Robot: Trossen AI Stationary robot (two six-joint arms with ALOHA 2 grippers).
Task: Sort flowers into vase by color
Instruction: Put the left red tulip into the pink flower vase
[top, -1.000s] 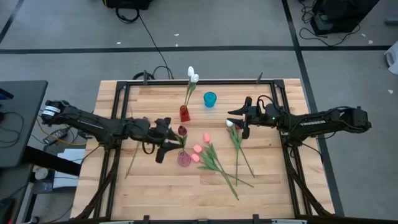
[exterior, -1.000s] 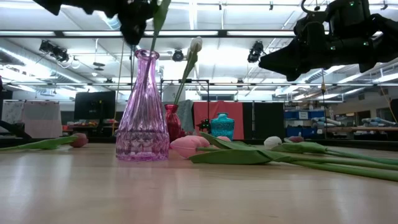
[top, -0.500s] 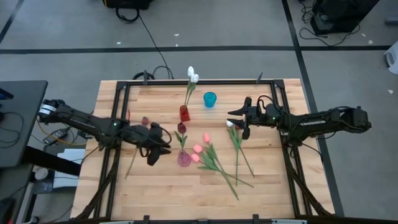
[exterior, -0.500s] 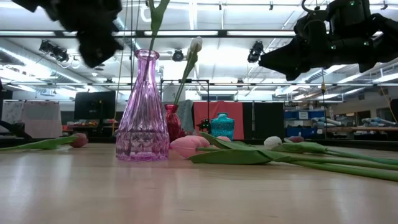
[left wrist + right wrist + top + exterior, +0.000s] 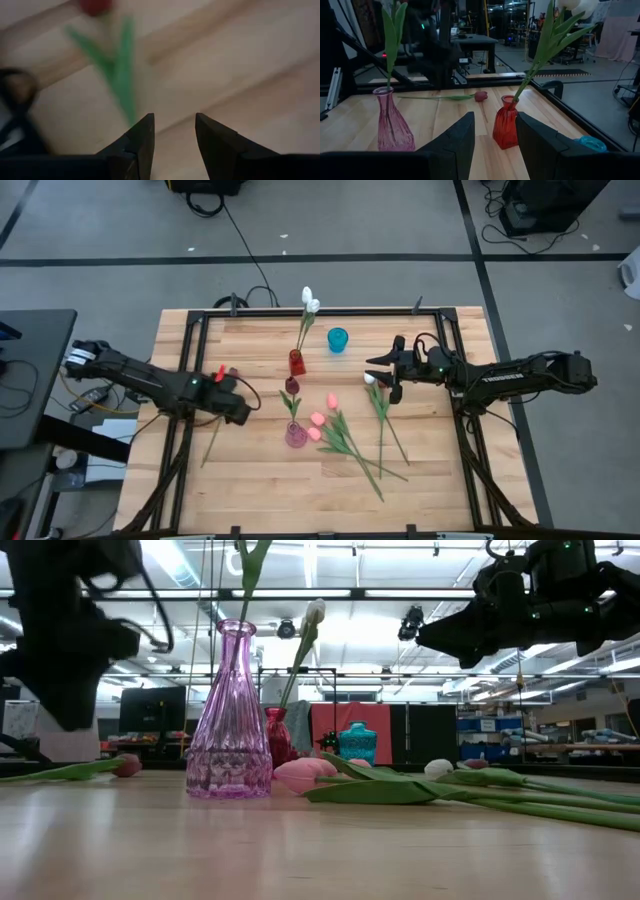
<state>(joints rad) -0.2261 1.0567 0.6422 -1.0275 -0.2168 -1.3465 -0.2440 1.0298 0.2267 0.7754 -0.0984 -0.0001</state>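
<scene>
- Tulips look light, with thin, bendy stems; best pinched mid-stem, away from the soft heads.
- Loose ones lie centre-right; a lone one lies at left; a maroon one stands in the pink vase, white ones in the red vase.
- Left gripper, jaws parted and empty, has pulled left from the pink vase toward the lone tulip.
- Right gripper stays put, parted, empty.
</scene>
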